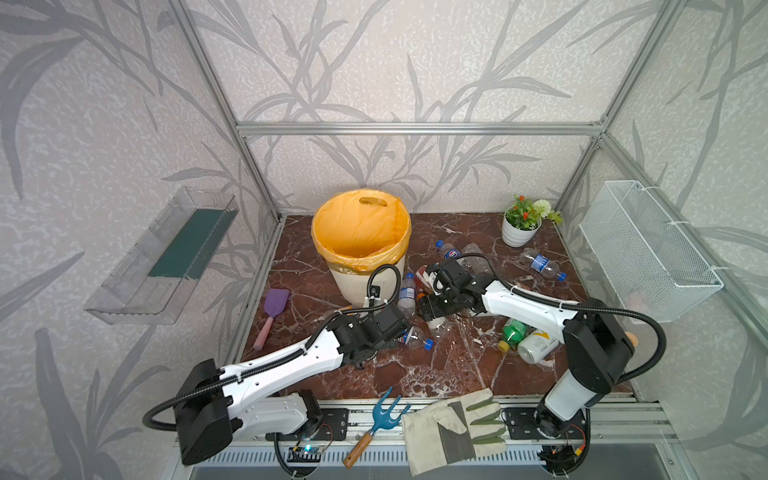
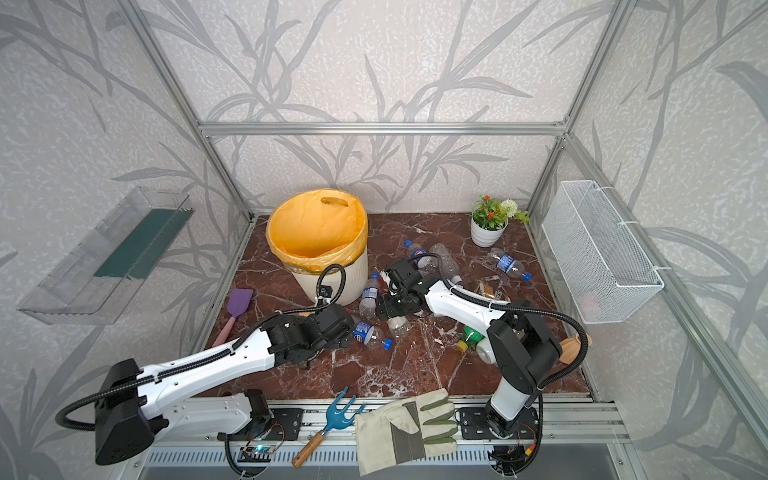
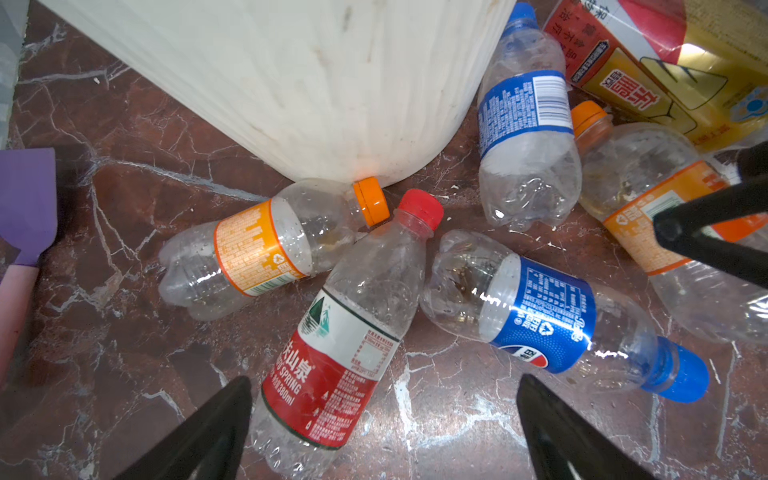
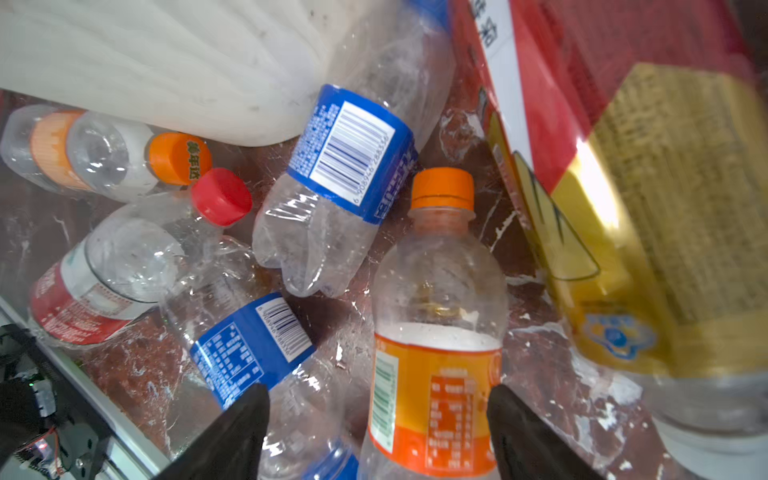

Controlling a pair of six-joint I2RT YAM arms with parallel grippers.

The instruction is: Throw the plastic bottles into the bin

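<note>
While the left gripper (image 3: pixel 385 382) gapes wide over a red-label bottle (image 3: pixel 332 365), the right gripper (image 4: pixel 378 395), mostly open, straddles an orange-label bottle (image 4: pixel 436 374). The bin (image 3: pixel 291 83) stands close.

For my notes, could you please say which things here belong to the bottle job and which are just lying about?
Job: bottles, bin.
Lying about: flower pot, spatula, rake, glove, basket, shelf.

The bin (image 1: pixel 349 286), a cream ribbed pail lined with an orange-yellow bag, is seen upright. Clear bottles are laid on their sides at its base: an orange-label bottle (image 3: pixel 257 249), a red-label bottle (image 3: pixel 332 357) and a blue-label bottle (image 3: pixel 528 137). More bottles are scattered to the right of the bin.
</note>
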